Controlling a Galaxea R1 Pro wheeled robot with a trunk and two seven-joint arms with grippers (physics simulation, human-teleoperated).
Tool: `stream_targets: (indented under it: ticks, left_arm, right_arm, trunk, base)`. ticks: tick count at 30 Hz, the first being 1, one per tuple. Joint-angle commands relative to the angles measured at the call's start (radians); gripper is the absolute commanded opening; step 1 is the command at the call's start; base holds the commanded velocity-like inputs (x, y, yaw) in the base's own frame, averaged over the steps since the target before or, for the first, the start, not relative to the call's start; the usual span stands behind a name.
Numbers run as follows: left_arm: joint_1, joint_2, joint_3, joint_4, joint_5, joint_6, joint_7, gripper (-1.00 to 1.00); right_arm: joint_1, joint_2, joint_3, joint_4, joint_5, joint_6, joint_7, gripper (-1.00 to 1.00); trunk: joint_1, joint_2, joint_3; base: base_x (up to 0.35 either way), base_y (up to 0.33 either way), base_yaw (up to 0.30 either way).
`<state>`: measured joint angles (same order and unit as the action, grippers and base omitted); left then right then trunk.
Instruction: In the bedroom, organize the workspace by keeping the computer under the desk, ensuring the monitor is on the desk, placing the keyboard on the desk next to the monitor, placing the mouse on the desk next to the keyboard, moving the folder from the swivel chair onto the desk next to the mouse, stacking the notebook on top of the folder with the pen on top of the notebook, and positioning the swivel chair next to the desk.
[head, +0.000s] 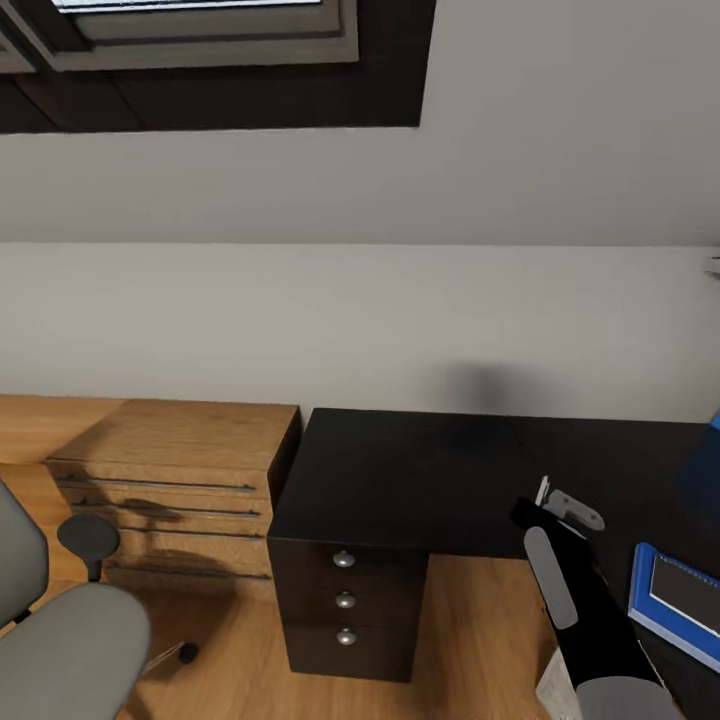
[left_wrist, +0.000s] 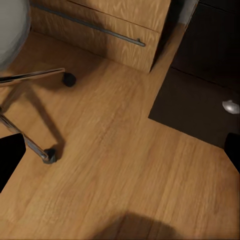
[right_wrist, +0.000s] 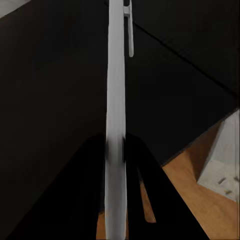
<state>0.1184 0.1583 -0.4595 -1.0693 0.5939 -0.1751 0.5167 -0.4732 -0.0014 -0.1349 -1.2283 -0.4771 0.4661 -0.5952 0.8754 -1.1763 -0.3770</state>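
**Held item.** The right gripper has its jaws pressed onto a thin, pale grey pen with a clip on its side. It hangs above the glossy black desk, near the front edge.

**Handling.** The pen is likely light and fairly stiff, and thin enough to swing in a narrow pinch. Hold it by its barrel and lay it flat before letting go. The bright blue folder lies flat on the desk at the near right under the dark notebook, which is the surface to stack on.

**Left gripper.** The left gripper has its jaws spread and holds nothing. It is over the wooden floor, near the swivel chair.

**Containers.** The three desk drawers with round knobs are closed. The dresser drawers on the left are closed as well. What they contain cannot be seen.
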Motion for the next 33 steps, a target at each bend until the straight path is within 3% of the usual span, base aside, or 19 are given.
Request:
stream_targets:
  ticks: [1,5,7,8,9,10,11,14,18,24,33]
  left_arm:
    - [0.000,0.001,-0.004,-0.001,0.011,-0.007,0.005,1.00]
    - [0.000,0.001,-0.004,-0.001,0.011,-0.007,0.006,1.00]
    - [0.000,0.001,-0.004,-0.001,0.011,-0.007,0.006,1.00]
    - [0.000,0.001,-0.004,-0.001,0.011,-0.007,0.007,1.00]
    - [0.000,0.001,-0.004,-0.001,0.011,-0.007,0.008,1.00]
    - [0.000,0.001,-0.004,-0.001,0.011,-0.007,0.008,1.00]
    - [0.000,0.001,-0.004,-0.001,0.011,-0.007,0.009,1.00]
    - [0.000,0.001,-0.004,0.000,0.011,-0.006,0.008,1.00]
    - [0.000,0.001,-0.004,0.000,0.011,-0.007,0.008,1.00]
    - [0.000,0.001,-0.004,0.000,0.011,-0.007,0.009,1.00]
    - [0.000,0.001,-0.004,0.000,0.011,-0.007,0.009,1.00]
  right_arm:
    - [-0.001,-0.008,-0.020,-0.001,-0.009,-0.002,-0.003,-1.00]
    - [-0.001,-0.013,-0.028,-0.002,-0.009,-0.005,-0.003,-1.00]
    - [-0.002,-0.028,-0.029,0.003,-0.008,-0.006,-0.002,-1.00]
    - [-0.013,-0.097,-0.029,0.073,-0.010,-0.005,-0.002,-1.00]
    - [-0.073,-0.161,-0.029,0.182,-0.010,-0.004,-0.001,-1.00]
    - [-0.086,-0.171,-0.029,0.200,-0.009,-0.004,-0.001,-1.00]
    - [-0.132,-0.213,-0.029,0.271,-0.007,0.001,0.000,-1.00]
    - [-0.190,-0.275,-0.029,0.365,-0.010,0.009,-0.001,-1.00]
    - [-0.202,-0.285,-0.028,0.376,-0.026,0.010,-0.005,-1.00]
    - [-0.204,-0.279,-0.027,0.364,-0.031,0.012,-0.007,-1.00]
    - [-0.205,-0.278,-0.026,0.366,-0.032,0.011,-0.004,-1.00]
  trunk:
    - [0.000,-0.001,-0.001]
    - [0.000,-0.001,-0.001]
    - [0.000,-0.001,-0.001]
    - [0.000,-0.001,-0.001]
    - [0.000,-0.001,-0.001]
    - [0.000,-0.001,-0.001]
    - [0.000,-0.001,-0.001]
    - [0.000,-0.001,-0.001]
    - [0.000,-0.001,-0.001]
    - [0.000,-0.001,0.000]
    - [0.000,-0.001,0.002]
  base:
    - [0.000,0.000,-0.171]
    - [0.000,0.000,-0.070]
    - [0.000,0.000,-0.010]
    - [0.000,0.000,-0.002]
    - [0.000,0.000,0.000]
    - [0.000,0.000,0.000]
    - [0.000,0.000,0.000]
    - [0.000,0.000,0.000]
    - [0.000,0.000,0.000]
    - [0.000,0.000,-0.035]
    - [0.000,0.000,-0.239]
